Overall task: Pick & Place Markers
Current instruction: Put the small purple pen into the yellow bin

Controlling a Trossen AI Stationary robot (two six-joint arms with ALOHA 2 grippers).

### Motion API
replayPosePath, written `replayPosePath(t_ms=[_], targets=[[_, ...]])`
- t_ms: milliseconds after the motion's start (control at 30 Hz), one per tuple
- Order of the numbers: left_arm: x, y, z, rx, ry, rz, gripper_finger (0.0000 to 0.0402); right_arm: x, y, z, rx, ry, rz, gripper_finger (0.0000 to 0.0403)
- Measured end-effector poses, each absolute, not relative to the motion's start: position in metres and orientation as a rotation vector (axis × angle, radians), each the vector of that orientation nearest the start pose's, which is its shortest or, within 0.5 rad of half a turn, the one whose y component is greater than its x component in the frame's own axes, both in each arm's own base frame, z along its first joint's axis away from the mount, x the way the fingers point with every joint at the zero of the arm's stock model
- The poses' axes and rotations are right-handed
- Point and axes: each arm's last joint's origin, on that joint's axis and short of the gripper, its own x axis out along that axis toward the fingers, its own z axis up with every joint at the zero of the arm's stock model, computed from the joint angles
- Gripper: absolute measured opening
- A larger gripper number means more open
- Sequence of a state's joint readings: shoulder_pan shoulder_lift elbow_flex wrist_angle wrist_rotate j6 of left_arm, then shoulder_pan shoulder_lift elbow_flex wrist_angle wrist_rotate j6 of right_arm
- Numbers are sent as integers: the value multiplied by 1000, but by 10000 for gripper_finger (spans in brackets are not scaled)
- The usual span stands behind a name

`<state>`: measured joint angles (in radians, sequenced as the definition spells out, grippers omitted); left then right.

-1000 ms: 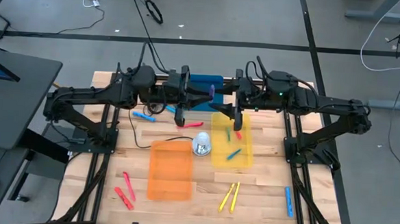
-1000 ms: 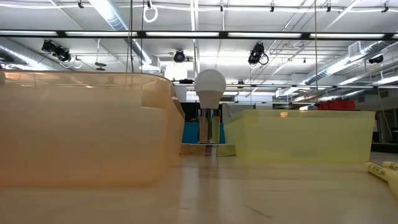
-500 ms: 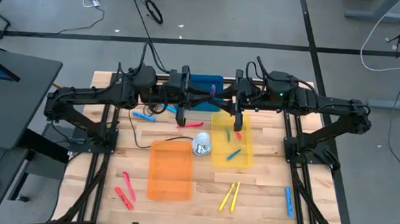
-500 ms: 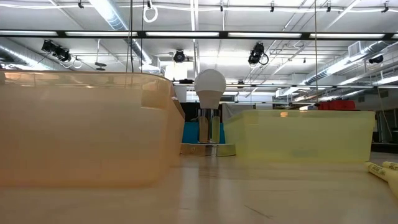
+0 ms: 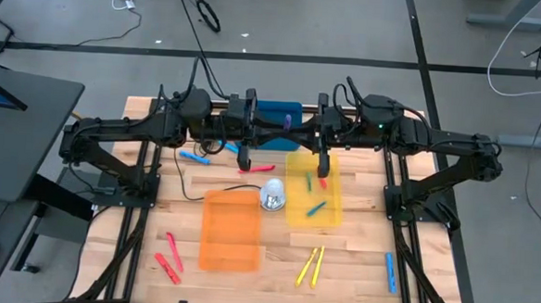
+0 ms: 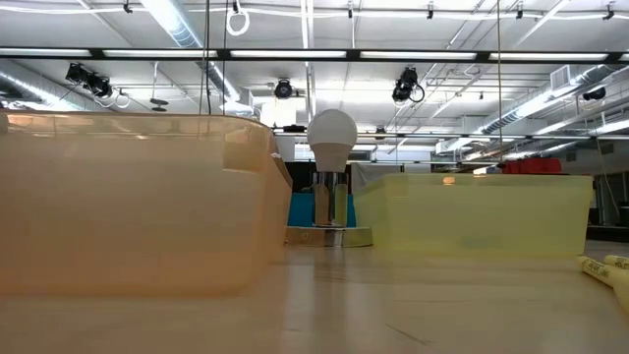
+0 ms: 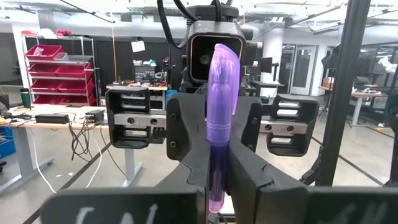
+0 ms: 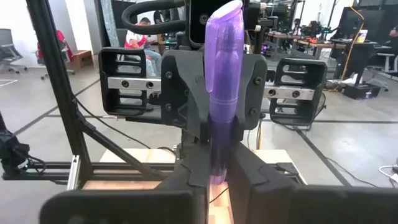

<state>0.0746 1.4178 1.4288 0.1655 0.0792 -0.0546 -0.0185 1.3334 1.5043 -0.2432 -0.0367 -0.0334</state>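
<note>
Left gripper (image 7: 217, 180): clamped on purple marker (image 7: 220, 112), held upright between the two arms. Right gripper (image 8: 217, 171): facing it, fingers closed on the same marker from the opposite side, apparently for a handover. Yellow tray (image 5: 332, 210) lies just below.

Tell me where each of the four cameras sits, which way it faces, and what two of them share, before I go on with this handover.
High view: above the table, looking down at a slant; both arms show, left gripper meeting right gripper over the blue tray.
Low view: at table-top height, looking level past the orange tray and yellow tray; no arm shows.
Left wrist view: looks past its own fingers at the right arm.
Right wrist view: looks past its own fingers at the left arm.
Shared: both wrist views show the purple marker clamped by both grippers.
</note>
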Motion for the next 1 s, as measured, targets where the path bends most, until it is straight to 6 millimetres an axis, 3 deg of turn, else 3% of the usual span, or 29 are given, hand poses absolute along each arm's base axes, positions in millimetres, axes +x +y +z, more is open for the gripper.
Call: replayPosePath(t_ms=[167,400,567,1000], targets=[[318,22,446,-52,-192,-4,42,285,-4,454,-32,67,23,20],[318,23,447,-77,-204,15,151,286,-4,453,-36,81,29,19],[318,23,446,-82,-203,17,196,286,-4,452,-35,87,29,19],[295,27,461,-64,-220,-2,202,254,-5,461,15,130,-64,18]])
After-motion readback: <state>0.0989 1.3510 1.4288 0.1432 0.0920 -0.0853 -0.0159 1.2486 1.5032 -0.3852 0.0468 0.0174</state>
